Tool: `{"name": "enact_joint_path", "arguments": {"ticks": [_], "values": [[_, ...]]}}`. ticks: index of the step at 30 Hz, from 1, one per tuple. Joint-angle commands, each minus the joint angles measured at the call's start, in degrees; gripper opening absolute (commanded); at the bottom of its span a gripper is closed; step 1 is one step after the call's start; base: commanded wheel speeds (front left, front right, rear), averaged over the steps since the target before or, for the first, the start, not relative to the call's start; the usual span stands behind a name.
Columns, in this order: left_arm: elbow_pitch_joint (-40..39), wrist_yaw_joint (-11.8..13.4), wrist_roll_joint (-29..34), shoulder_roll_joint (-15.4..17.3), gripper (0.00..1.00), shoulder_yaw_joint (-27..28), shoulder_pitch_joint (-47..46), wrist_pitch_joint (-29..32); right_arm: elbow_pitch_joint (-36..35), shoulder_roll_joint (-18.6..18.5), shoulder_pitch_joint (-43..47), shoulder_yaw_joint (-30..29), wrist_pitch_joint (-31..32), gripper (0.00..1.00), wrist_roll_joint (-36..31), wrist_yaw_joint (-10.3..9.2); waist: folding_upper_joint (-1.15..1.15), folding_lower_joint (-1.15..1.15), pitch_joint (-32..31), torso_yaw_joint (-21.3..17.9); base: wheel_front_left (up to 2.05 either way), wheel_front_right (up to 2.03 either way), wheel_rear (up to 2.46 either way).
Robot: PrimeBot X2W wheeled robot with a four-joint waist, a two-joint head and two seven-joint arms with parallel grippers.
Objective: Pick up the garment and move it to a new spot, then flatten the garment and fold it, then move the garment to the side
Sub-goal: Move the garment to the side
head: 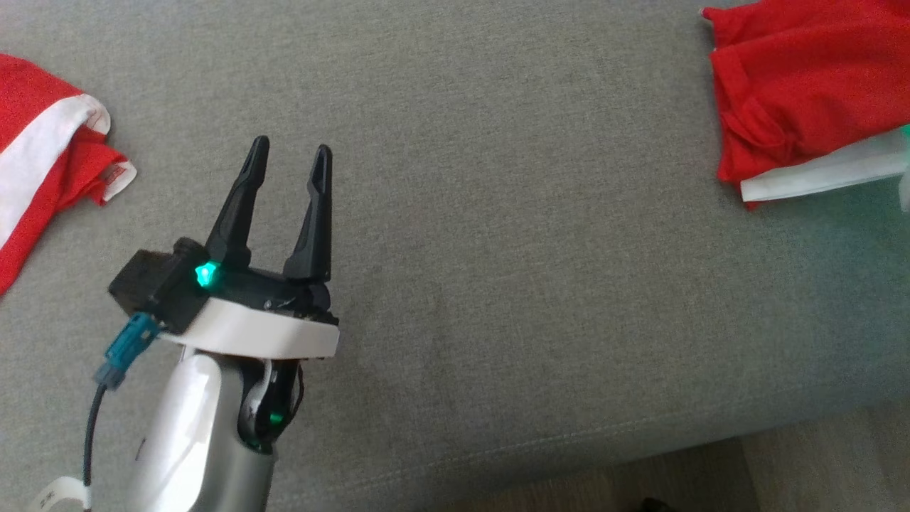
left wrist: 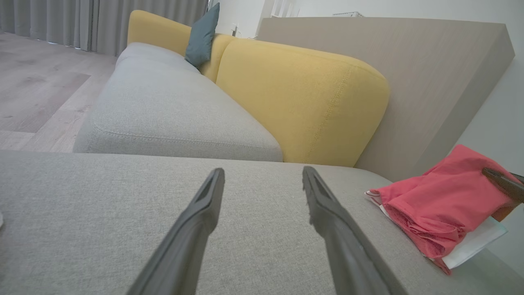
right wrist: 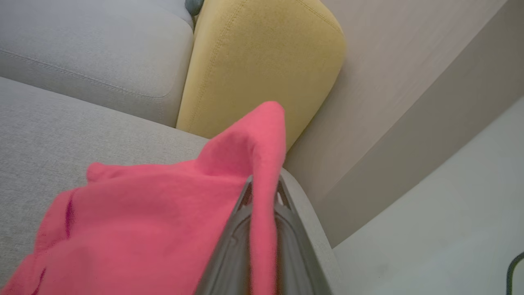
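Observation:
The garment (head: 796,78) is red with a white band and lies folded at the far right of the grey seat (head: 498,249). My right gripper (right wrist: 264,184) is shut on a raised fold of the garment (right wrist: 155,217), next to the seat's right edge. In the left wrist view one of its fingers (left wrist: 501,182) rests on top of the garment (left wrist: 438,205). My left gripper (head: 291,146) hovers open over bare seat at the lower left, well apart from the garment. Nothing lies between the open left gripper's (left wrist: 263,171) fingers.
A second red and white cloth (head: 43,163) lies at the seat's left edge. A yellow backrest (left wrist: 303,98) and a wood-look panel (left wrist: 409,61) stand behind the seat. A grey sofa cushion (left wrist: 172,106) with a teal pillow (left wrist: 202,35) lies beyond. Floor (head: 817,462) shows past the front edge.

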Motion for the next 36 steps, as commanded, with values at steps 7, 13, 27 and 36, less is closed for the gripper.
{"name": "enact_joint_path", "arguments": {"ticks": [7, 13, 27, 36], "values": [[-1.52, -0.34, 0.58, 0.43, 1.00, 2.60, -1.73, -0.28, -4.18, -0.60, 0.80, 0.66, 0.13, 0.16, 1.36, -0.05, 0.00, 0.00, -0.08, -0.21, 0.00, 0.00, 0.00], [-1.06, -0.47, 0.51, 0.43, 1.00, 2.83, -1.24, -0.28, -5.47, 1.13, 0.97, 0.41, -0.30, 1.00, 3.31, -0.05, 0.00, 0.00, -1.51, -0.40, 0.00, 0.00, 0.00], [-0.61, 1.58, -2.10, 0.43, 1.00, 2.12, 2.67, -0.28, -10.21, 10.36, 5.46, 5.37, -3.87, 1.00, 5.64, -0.05, 0.00, 0.00, -12.09, 2.94, 0.00, 0.00, 0.00], [-0.93, 3.25, -2.58, 0.43, 1.00, 4.13, 7.42, -0.28, -13.39, 17.36, 15.21, 9.63, -6.18, 1.00, 8.58, -0.05, 0.00, 0.00, -18.95, 4.81, 0.00, 0.00, 0.00]]}}
